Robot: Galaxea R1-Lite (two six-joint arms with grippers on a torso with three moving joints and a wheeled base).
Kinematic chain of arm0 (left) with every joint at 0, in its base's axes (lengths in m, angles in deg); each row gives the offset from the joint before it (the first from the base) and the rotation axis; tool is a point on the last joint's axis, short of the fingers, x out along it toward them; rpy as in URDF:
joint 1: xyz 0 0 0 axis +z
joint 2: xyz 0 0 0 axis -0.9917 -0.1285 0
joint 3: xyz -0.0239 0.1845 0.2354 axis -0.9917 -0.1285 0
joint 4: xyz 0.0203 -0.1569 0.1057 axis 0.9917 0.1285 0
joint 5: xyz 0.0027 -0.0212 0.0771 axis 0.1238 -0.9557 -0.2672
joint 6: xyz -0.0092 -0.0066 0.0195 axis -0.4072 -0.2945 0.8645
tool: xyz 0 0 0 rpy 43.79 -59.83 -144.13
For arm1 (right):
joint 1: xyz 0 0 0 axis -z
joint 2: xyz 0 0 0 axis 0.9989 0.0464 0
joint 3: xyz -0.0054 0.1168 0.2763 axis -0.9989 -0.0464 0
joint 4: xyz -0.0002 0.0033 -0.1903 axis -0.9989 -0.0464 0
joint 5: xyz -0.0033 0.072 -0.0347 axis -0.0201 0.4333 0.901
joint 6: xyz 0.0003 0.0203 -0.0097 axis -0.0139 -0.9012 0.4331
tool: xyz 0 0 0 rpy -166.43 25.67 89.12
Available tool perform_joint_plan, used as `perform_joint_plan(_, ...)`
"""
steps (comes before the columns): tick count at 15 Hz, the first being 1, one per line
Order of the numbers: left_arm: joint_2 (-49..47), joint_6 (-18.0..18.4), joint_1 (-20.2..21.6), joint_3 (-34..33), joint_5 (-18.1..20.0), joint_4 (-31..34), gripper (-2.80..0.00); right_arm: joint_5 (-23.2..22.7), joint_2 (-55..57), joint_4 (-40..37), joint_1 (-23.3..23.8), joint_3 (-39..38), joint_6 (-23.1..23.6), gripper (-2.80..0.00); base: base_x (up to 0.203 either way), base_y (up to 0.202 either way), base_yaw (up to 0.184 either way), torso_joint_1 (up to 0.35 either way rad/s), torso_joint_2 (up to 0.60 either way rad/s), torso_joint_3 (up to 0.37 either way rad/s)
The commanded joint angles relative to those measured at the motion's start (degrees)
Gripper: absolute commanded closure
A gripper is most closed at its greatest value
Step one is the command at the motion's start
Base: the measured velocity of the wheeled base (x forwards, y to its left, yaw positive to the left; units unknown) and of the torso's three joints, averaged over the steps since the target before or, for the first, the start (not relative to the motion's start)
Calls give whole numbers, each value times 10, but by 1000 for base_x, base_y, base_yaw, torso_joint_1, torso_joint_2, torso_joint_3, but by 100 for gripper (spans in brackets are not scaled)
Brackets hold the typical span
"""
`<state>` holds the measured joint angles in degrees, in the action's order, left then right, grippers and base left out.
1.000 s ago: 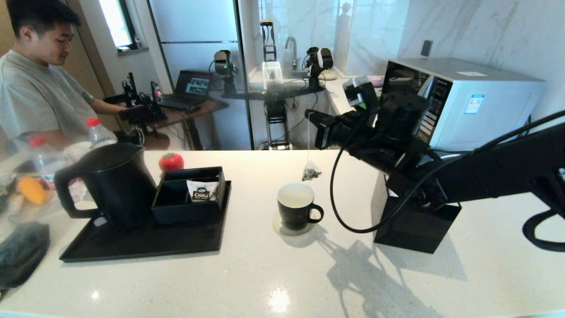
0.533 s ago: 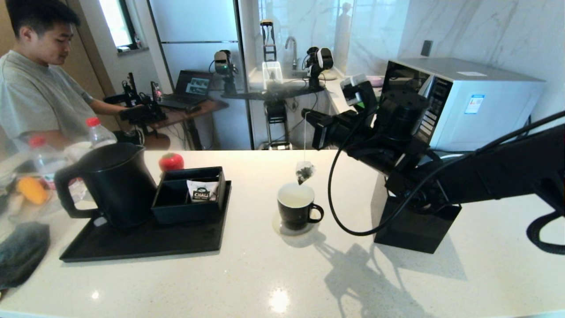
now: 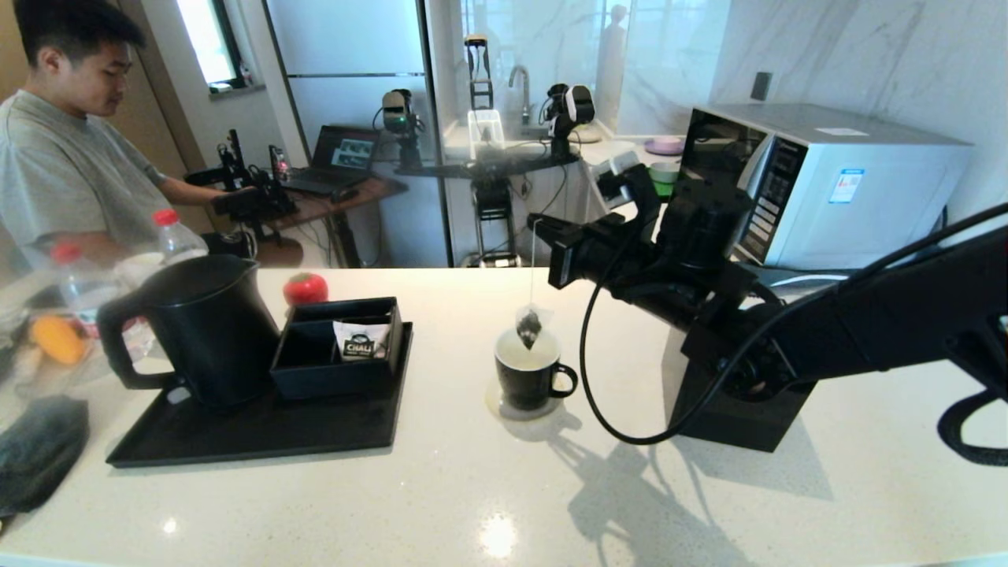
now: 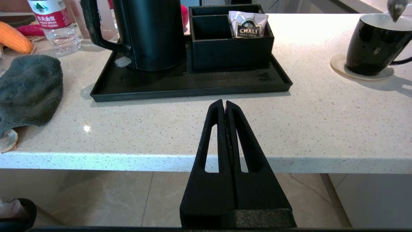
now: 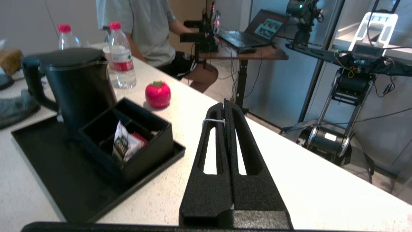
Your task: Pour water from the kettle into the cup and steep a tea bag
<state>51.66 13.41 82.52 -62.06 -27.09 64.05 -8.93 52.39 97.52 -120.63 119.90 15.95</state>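
Above one cup (image 3: 526,376): right gripper (image 3: 537,224) fingers clamped on one tea bag (image 3: 528,327) string; left gripper (image 4: 224,103) fingers together.

The right arm (image 3: 866,323) reaches across from the robot's right side, its forearm roughly level and its wrist well above the counter. The right gripper (image 3: 535,223) points toward the robot's left, its two black fingers (image 5: 238,141) pressed flat together near their tips. The left gripper (image 4: 224,104) sits low at the near counter edge, fingers closed against each other with nothing between them.
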Motion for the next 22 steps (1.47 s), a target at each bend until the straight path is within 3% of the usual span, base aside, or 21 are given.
perform_joint_plan(1, 0, 0, 0, 0, -1, 0, 0, -1, -4, 13, -5, -30, 7, 0, 0, 0, 0, 0, 0, 0)
perform_joint_plan(9, 0, 0, 0, 0, -1, 0, 0, 0, 2, 70, -36, -128, 7, 0, 0, 0, 0, 0, 0, 0)
perform_joint_plan(22, 0, 0, 0, 0, -1, 0, 0, 15, 8, 58, -43, -101, 9, 0, 0, 0, 0, 0, 0, 0)
